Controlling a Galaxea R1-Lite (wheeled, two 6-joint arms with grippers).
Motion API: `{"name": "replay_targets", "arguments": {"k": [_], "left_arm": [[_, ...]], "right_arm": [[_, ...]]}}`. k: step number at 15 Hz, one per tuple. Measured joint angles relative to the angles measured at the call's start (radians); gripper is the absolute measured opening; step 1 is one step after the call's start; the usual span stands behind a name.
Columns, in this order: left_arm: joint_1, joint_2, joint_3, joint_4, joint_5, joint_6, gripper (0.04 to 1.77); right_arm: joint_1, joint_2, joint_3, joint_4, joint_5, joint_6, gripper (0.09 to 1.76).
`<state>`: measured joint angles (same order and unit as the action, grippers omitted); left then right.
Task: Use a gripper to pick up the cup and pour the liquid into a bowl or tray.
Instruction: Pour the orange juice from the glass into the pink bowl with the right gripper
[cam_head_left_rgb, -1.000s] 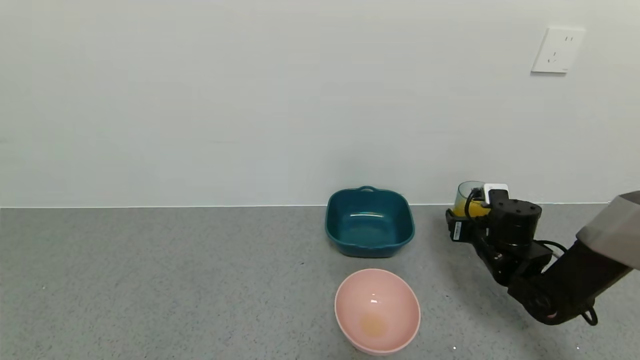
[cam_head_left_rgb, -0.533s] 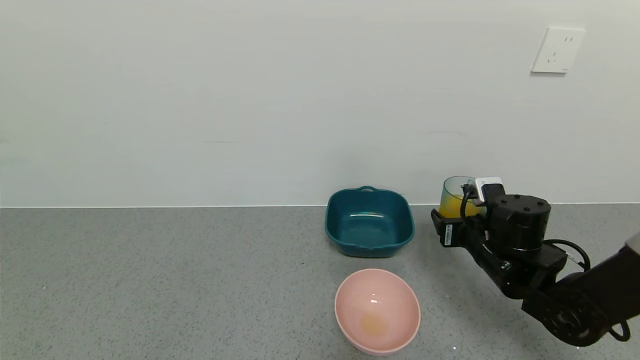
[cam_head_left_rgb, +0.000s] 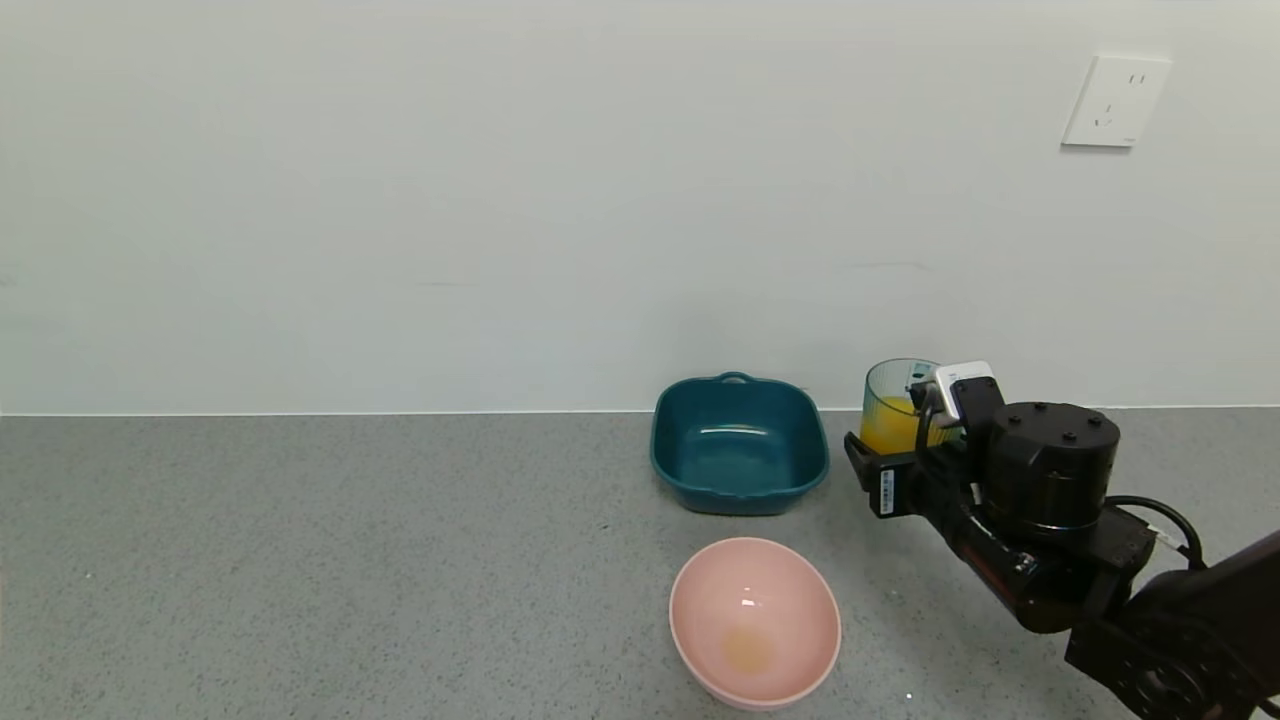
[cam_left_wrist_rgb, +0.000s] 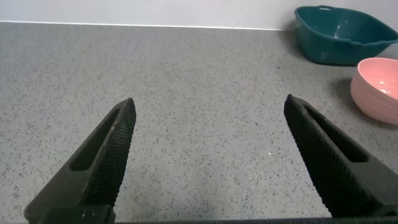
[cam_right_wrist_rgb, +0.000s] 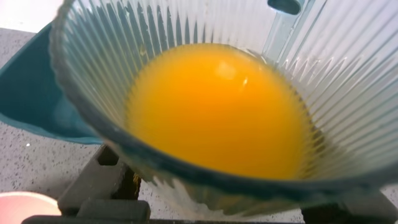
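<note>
I count one cup (cam_head_left_rgb: 893, 405), ribbed and translucent, with one pool of orange liquid (cam_right_wrist_rgb: 217, 109) in it. I see one pink bowl (cam_head_left_rgb: 755, 620) and one teal dish (cam_head_left_rgb: 739, 444) with a loop handle, so two open vessels on the one grey counter (cam_head_left_rgb: 300, 560). Two grippers show: the right gripper (cam_head_left_rgb: 905, 465) and the left gripper (cam_left_wrist_rgb: 208, 162). One wall socket (cam_head_left_rgb: 1115, 100).

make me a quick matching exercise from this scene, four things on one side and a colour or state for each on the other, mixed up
Things:
1. cup
2. pink bowl
3. teal dish
4. left gripper

States:
A. open, over bare counter
B. empty, against the wall
C. held by the right gripper, orange liquid inside
D. faint orange trace at its bottom

Pairs: 1-C, 2-D, 3-B, 4-A
</note>
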<state>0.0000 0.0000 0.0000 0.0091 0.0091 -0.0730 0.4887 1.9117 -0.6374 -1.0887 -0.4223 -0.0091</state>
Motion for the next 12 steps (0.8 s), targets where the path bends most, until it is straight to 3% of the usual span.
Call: {"name": "replay_targets", "arguments": {"k": [12], "left_arm": [[0.0, 0.0, 0.0, 0.0, 0.0, 0.0, 1.72]], "right_arm": [[0.078, -0.013, 0.072, -0.009, -0.001, -0.123, 1.36]]}}
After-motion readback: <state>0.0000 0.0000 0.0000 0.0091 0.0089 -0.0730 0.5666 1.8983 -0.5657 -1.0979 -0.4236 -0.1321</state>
